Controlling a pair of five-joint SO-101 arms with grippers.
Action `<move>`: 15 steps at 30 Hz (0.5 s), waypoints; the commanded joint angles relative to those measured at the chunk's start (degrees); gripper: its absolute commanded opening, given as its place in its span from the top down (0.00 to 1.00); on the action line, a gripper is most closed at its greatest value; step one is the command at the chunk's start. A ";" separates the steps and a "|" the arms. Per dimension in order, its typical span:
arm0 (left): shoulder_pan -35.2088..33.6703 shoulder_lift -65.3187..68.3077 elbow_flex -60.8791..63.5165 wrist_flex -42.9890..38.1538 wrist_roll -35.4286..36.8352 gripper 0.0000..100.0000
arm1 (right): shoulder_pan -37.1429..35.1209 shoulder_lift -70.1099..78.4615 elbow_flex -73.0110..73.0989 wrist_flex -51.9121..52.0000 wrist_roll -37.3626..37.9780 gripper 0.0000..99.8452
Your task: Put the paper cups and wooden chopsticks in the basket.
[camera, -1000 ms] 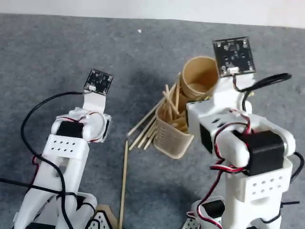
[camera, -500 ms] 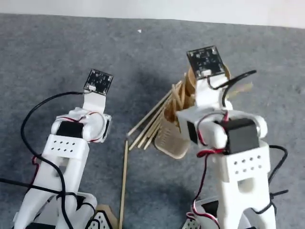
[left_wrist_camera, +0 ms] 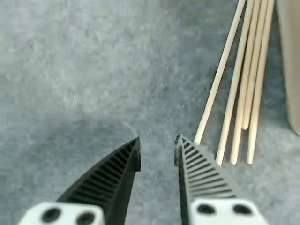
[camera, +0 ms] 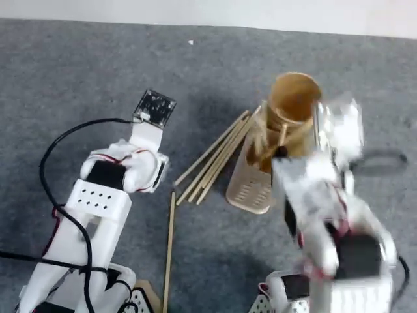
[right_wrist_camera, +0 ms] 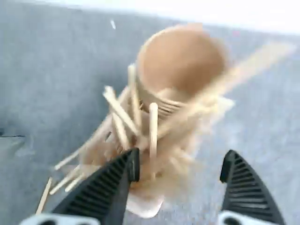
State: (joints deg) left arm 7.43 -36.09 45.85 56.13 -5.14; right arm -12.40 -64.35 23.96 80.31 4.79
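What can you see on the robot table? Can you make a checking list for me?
Surface: grey mat, flat.
Job's things: paper cup and several chopsticks sit in the basket; loose chopsticks lie on the mat beside it; single chopstick lies apart, nearer the arms.
Clutter: small white speck.
Grippers: left gripper open, empty, near the loose chopsticks; right gripper open, empty, above the basket.
Cables: black cable loops beside the left arm.
Surroundings: pale strip beyond the mat.

Left tool [left_wrist_camera: 158,140] empty, jaws slightly apart above the grey tabletop [left_wrist_camera: 84,61]. Five wooden chopsticks [left_wrist_camera: 253,70] lie side by side, ends near one jaw. Basket [left_wrist_camera: 290,61] wall just beyond them.
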 commanded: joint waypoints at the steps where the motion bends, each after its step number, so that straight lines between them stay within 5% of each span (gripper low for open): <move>1: 3.47 3.03 -4.79 0.53 0.79 0.84 | 1.01 -3.56 0.04 2.77 1.23 0.71; 15: 6.90 39.87 -34.86 8.26 0.97 0.77 | 14.29 -16.40 11.30 8.13 5.01 0.71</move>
State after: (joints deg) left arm 12.26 -5.41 21.05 61.23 -2.59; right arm -1.14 -77.36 29.85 88.75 7.69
